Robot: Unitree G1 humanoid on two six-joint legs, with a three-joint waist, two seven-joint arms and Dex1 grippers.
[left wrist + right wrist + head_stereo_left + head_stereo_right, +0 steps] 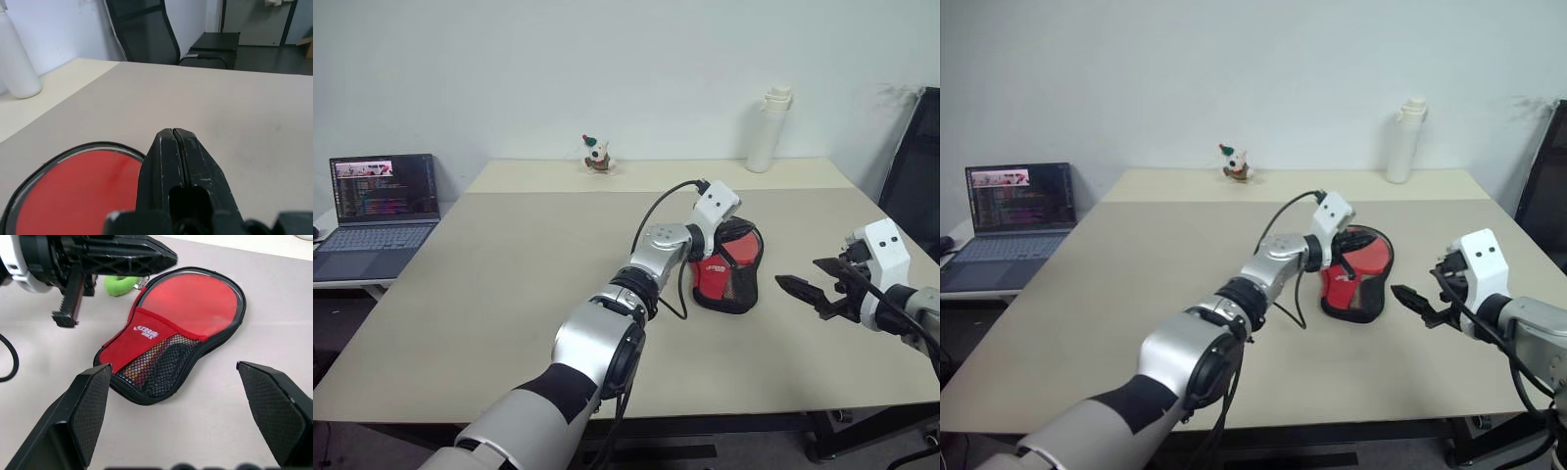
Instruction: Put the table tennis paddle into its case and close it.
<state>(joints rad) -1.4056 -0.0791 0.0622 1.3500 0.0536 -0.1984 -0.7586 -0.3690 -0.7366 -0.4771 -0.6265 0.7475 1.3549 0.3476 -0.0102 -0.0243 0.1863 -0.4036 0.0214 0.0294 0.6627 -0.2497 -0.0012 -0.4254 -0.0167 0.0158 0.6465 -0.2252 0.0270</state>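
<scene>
**Closed case lying on the table between the two grippers**

At far left an open laptop (382, 211) sits on a low side surface beside the beige table (509, 284). Its screen is lit. Further along, at the table's far edge, stands a small figurine (597, 155).

The left gripper (172, 142) reaches across the middle of the table. In the left wrist view its two black fingers are pressed flat together with nothing between them. The gripper hovers directly above the case (729, 264), over the round end. A black cable (658, 211) loops from the wrist housing.

The case lies flat on the table, red side up. The right wrist view shows a white logo (145, 331) on the red panel and a black mesh pocket (156, 364) over the narrow end, with a black rim running around the whole outline. A small green object (120, 285) lies just beside the case under the left gripper. The table tennis paddle looks to be inside.

Right of the case, and apart from it, the right gripper (813, 284) is held above the table with its fingers spread wide and empty, pointing toward the case.

A white bottle (770, 129) stands upright at the far right of the table. A black chair (915, 171) stands at the table's right edge.
</scene>
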